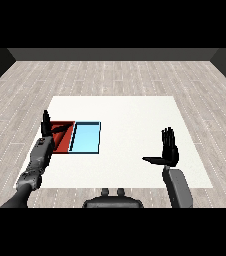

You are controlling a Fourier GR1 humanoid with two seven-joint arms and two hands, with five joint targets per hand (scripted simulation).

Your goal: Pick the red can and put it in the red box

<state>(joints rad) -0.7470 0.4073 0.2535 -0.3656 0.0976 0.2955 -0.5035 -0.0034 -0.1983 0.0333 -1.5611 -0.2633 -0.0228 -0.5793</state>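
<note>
Shows a white counter (pixel 135 150) set on a pale plank floor (pixel 110 75). Carries two shallow trays side by side near the left edge: a red tray (pixel 65 144) on the outside, a light blue tray (pixel 86 138) touching it on the inner side, both lying flat. Reaches in from the lower left with a grey forearm (pixel 37 160), angled up toward the red tray. Ends in the left hand (pixel 46 125), held over the far left corner of the red tray, fingers straight and pointing up, thumb stretched sideways across the tray's red floor (a dark bar against the colour); open, curled round nothing. Rises from the lower right with the other forearm (pixel 177 187), nearly upright. Ends in the right hand (pixel 170 150), well apart from both trays, over bare counter on the right side, fingers straight and upward, thumb pointing left; likewise open and holding nothing. As for the red can: cannot place it from this view, possibly hidden behind the left hand or lost against the red of the tray, so cannot tell where it sits.
</note>
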